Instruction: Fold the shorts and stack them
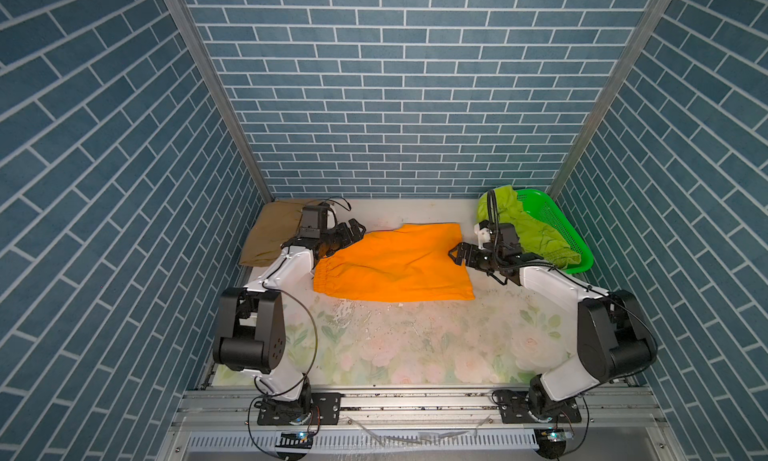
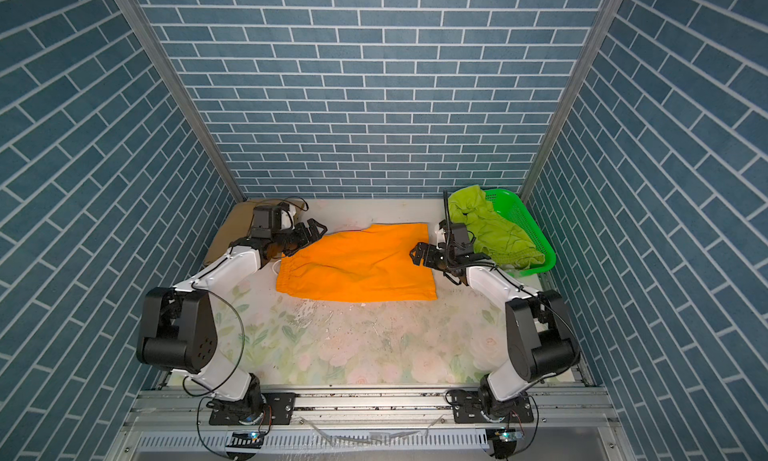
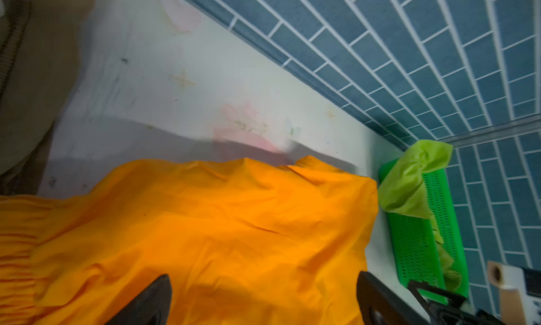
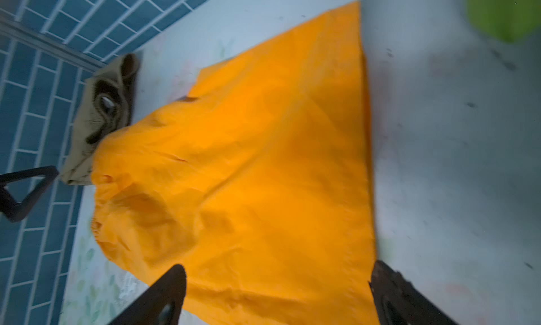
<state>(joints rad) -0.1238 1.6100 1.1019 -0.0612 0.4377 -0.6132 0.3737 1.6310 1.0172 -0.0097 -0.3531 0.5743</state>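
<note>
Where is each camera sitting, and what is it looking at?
Top views: high over the front edge, looking down on the table, orange shorts, left gripper and right gripper with their arms.
Left wrist: on the left arm, facing over the orange shorts toward the green basket; open left gripper shows.
Right wrist: on the right arm, facing toward the tan shorts; open right gripper shows.
Shared: every view sees the orange shorts.
</note>
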